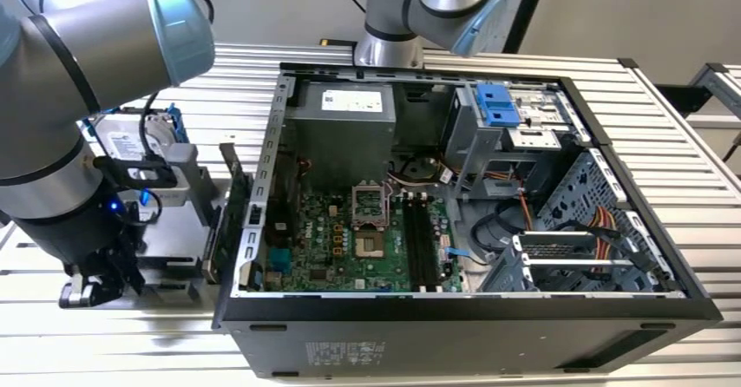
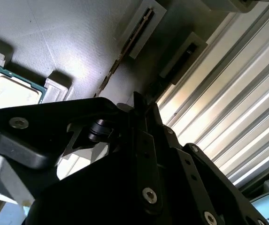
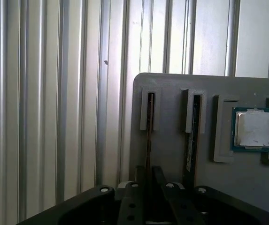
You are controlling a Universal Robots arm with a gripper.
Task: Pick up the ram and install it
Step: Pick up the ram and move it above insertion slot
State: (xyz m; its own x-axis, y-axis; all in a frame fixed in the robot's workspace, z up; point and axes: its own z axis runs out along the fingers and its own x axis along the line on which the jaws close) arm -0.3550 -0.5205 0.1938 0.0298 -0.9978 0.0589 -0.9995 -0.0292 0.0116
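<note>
End effector clamped narrow on ram | ram on edge in grey tray slot | neighbouring stick label illegible

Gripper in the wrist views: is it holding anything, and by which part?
It cannot be told. The gripper is down over the top edge of the ram, which stands on edge in a slot of the grey holder; whether it grips is unclear.

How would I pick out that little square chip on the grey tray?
Find the grey tray lying on the ribbed metal table. Beside its two narrow slot holders, the chip rests flat between raised corner guides. It alone is square, with a silver lid and green border; its neighbours are long thin slits.
</note>
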